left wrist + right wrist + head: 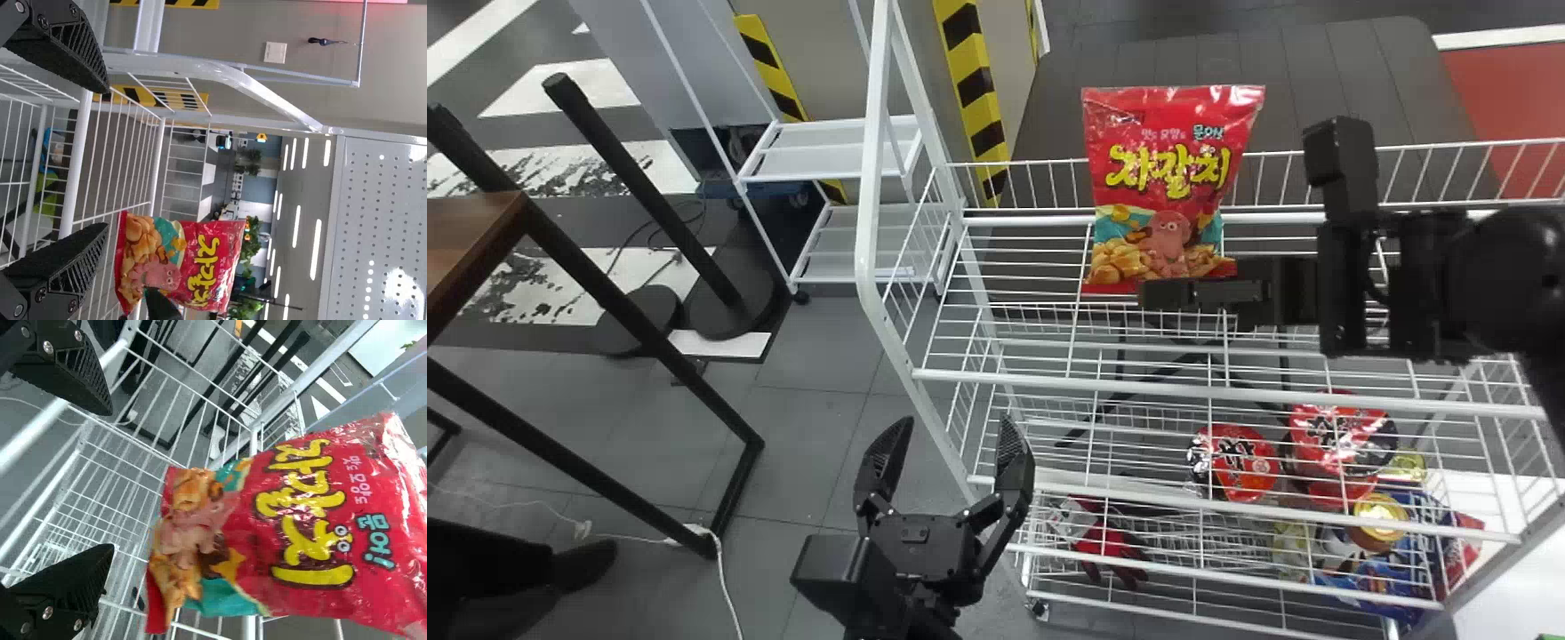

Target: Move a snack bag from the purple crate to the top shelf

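Red snack bag (1174,187): upright on the white rack's (870,178) top shelf (1049,382), left part.
Right gripper (1160,293): fingers wide apart, close by the bag's base; contact hard to tell.
Left gripper (956,444): spread wide, near, left of rack.

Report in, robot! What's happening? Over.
Left pincer open, by rack. Right pincer open, near snack bag. Bag upright on top shelf, ungripped. Shelf rail might snag right pincer.

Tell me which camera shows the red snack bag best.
Head view: the snack bag shows upright and almost whole. The right wrist view is closer but cuts it off. The left wrist view shows its front partly behind the right claw.
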